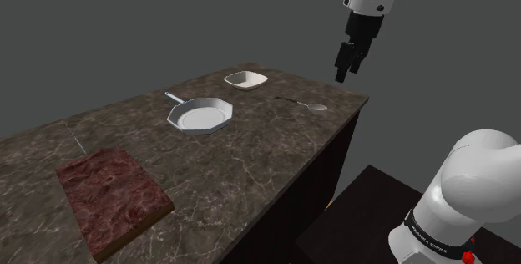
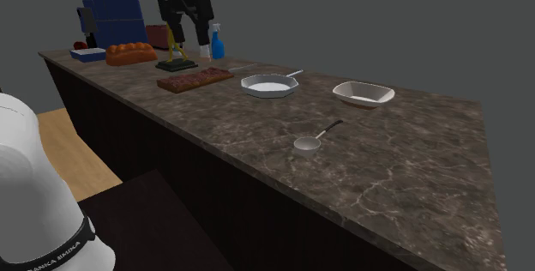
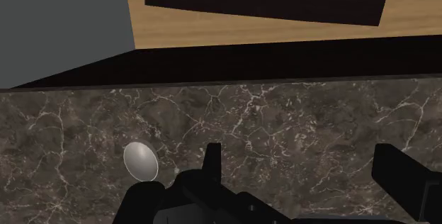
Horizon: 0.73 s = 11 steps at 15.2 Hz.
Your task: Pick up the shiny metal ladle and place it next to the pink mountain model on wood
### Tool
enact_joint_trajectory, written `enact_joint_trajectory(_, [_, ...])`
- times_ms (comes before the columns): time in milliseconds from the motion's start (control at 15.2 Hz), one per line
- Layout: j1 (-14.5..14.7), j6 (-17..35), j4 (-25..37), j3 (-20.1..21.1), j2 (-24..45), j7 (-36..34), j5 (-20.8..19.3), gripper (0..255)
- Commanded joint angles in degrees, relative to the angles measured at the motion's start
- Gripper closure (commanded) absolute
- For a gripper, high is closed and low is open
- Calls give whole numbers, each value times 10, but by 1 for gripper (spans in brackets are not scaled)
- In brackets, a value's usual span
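Note:
The ladle [image 1: 302,104] lies flat on the dark marble counter [image 1: 250,162] near its right edge in the shoulder view, its pale round bowl toward that edge. In the second exterior view the ladle [image 2: 313,139] lies close to the counter's near edge. My black gripper [image 1: 344,74] hangs open in the air above and just beyond the ladle, holding nothing. In the wrist view the ladle's bowl [image 3: 140,161] shows beside one finger of the gripper [image 3: 304,169]. The reddish slab on wood [image 1: 113,195] lies partway along the counter, just past the pan, also visible as the slab [image 2: 193,79].
A white octagonal pan [image 1: 200,115] sits mid-counter between ladle and slab, and a white square dish [image 1: 245,79] stands behind the ladle. In the second exterior view, a blue appliance [image 2: 111,16], a loaf [image 2: 130,52] and a spray bottle [image 2: 217,42] crowd the far end.

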State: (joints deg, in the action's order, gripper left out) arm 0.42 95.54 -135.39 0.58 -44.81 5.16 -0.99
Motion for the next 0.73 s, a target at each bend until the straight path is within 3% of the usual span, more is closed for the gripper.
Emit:
enact_joint_trajectory(0, [0, 0, 0, 0, 0, 0, 0, 0])
enact_joint_trajectory(660, [-13, 120, 49, -76, 193, 85, -6, 0])
